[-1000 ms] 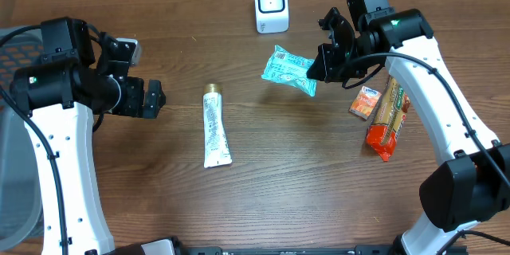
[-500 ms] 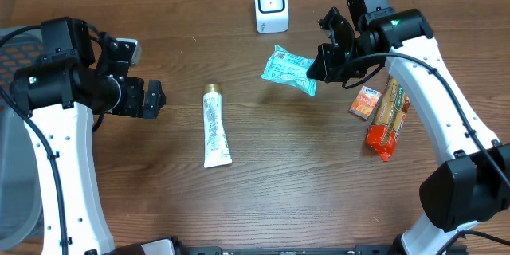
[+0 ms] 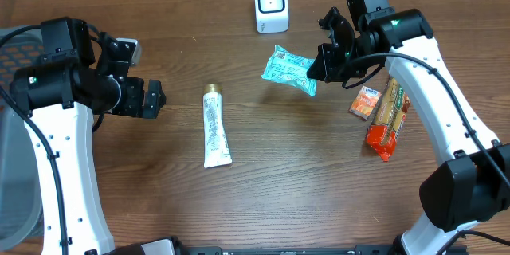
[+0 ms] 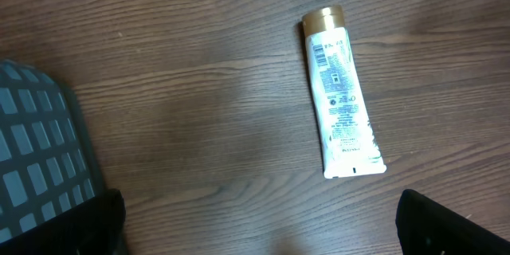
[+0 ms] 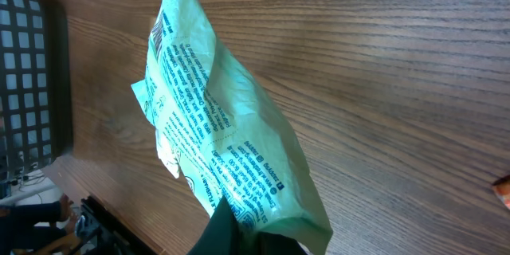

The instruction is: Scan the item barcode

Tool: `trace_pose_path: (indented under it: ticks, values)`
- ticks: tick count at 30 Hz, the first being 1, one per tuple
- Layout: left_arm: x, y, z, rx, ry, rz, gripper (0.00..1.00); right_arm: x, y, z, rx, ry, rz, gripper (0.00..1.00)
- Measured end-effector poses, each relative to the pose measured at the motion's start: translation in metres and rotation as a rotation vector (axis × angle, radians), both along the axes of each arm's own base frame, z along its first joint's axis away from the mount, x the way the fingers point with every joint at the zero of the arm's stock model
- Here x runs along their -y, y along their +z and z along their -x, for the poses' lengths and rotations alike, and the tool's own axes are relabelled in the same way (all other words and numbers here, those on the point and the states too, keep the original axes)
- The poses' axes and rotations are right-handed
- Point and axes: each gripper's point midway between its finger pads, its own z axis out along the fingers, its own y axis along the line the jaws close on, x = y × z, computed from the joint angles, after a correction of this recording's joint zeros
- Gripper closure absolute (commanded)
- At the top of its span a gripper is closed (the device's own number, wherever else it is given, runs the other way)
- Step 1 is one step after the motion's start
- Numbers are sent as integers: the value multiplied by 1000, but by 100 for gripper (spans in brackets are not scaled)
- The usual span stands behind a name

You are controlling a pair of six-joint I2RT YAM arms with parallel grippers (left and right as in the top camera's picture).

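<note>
Overhead, the right gripper [image 3: 319,65] is clamped on the right-hand end of a teal packet [image 3: 288,70], jaws closed on its edge. The packet's long axis runs roughly left to right across the table [image 3: 303,183], dipping a little toward the gripper. Its free end points left and its printed face is turned up. It sits in the far middle of the table, in front of and slightly right of the white scanner [image 3: 271,5], and apart from it.

In the right wrist view the packet [image 5: 215,143] stretches from the dark fingertips [image 5: 231,235] at the bottom edge up to the upper left. It is creased along its length, with small print across it, and it looks lifted off the wood.

The left gripper [image 3: 154,100] hangs at the left side with its jaws wide apart and nothing between them. A white tube [image 3: 214,125] lies near it, gold cap pointing to the far edge. The left wrist view shows that tube [image 4: 339,93] flat on the wood.

A small orange box [image 3: 366,101] and a long snack pack [image 3: 388,118] lie side by side at the right, under the right arm.
</note>
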Motion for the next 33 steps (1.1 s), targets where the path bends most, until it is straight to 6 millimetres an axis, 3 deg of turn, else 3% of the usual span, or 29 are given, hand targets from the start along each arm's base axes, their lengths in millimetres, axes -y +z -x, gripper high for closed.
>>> trace_pose_path:
  ticks: [26,29,33]
  values:
    - [0,0,0,0,0,0,0,4,0,4,-27,-21,24,96]
    - [0,0,0,0,0,0,0,12,12,-2,6,-53,82,96]
    - [0,0,0,0,0,0,0,17,48,-30,203,-94,203,96]
